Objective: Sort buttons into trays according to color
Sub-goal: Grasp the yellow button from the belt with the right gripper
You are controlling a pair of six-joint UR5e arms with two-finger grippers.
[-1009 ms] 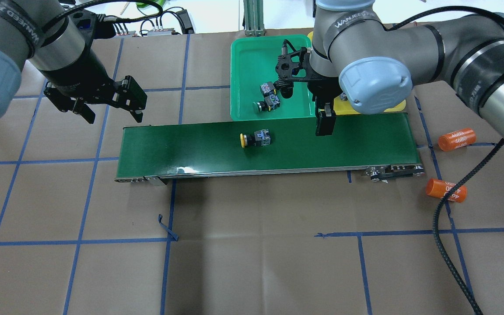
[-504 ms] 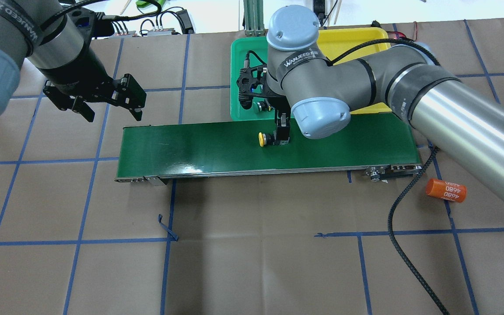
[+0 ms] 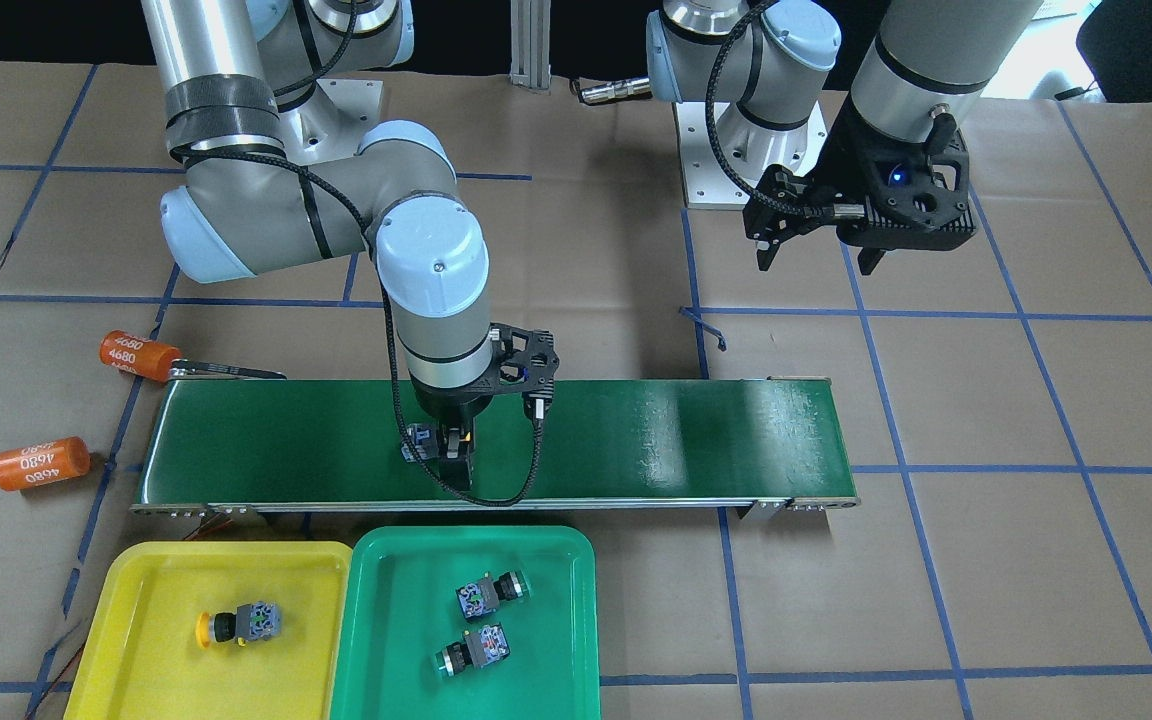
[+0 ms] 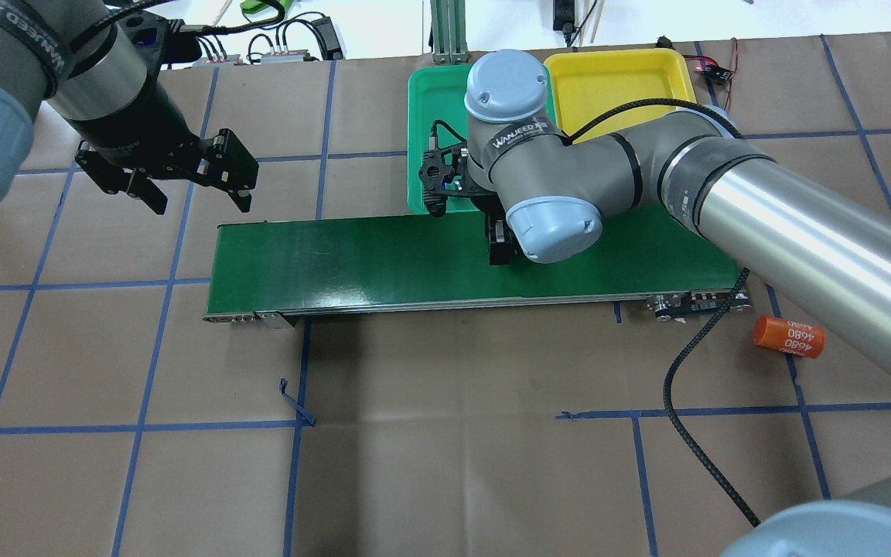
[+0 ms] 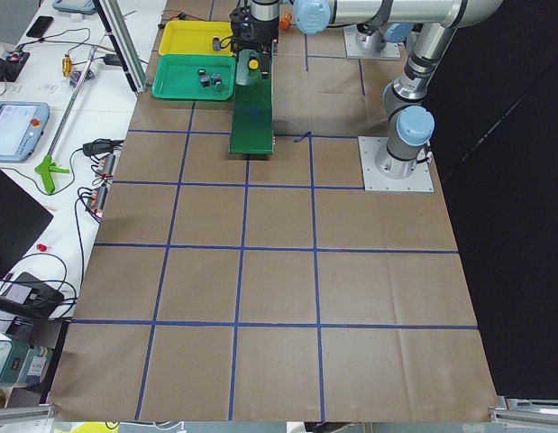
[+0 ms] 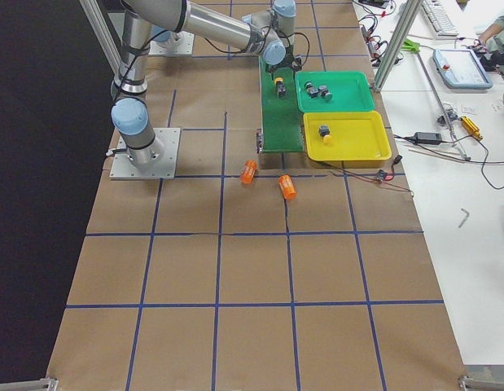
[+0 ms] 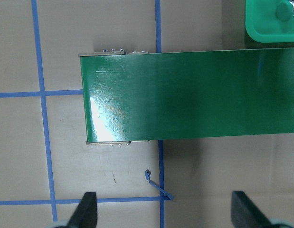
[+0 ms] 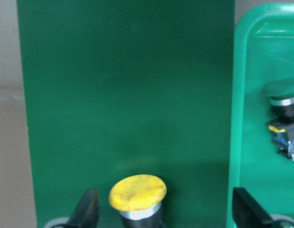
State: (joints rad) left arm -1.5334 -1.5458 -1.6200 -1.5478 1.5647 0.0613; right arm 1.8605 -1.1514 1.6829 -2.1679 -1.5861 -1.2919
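The right gripper (image 3: 441, 455) stood low over the conveyor belt (image 3: 656, 430) with its claw released. In the right wrist view its two fingers (image 8: 87, 211) were spread wide, and the yellow button on the belt (image 8: 137, 192) lay between them, cap towards 12 o'clock. It sat nearer the 9 o'clock finger and appeared to touch neither. In the front-facing view only the button's grey-blue body showed beside the gripper. From there the green tray (image 3: 556, 640) lay at 6 o'clock and the yellow tray (image 3: 156, 680) at 7 o'clock, touching along one side. The yellow tray held one yellow-capped button (image 3: 236, 625) lying on its side. The green tray held two green-capped buttons (image 3: 489, 593), also on their sides, near each other. The left gripper (image 3: 816, 262) hung above the paper-covered table (image 3: 986, 560), at 12 o'clock from the belt's bare end in that view, and its claw was likewise released with the fingers (image 7: 90, 209) wide apart. Two orange cylinders (image 3: 139, 354) lay at 9 o'clock of the belt.
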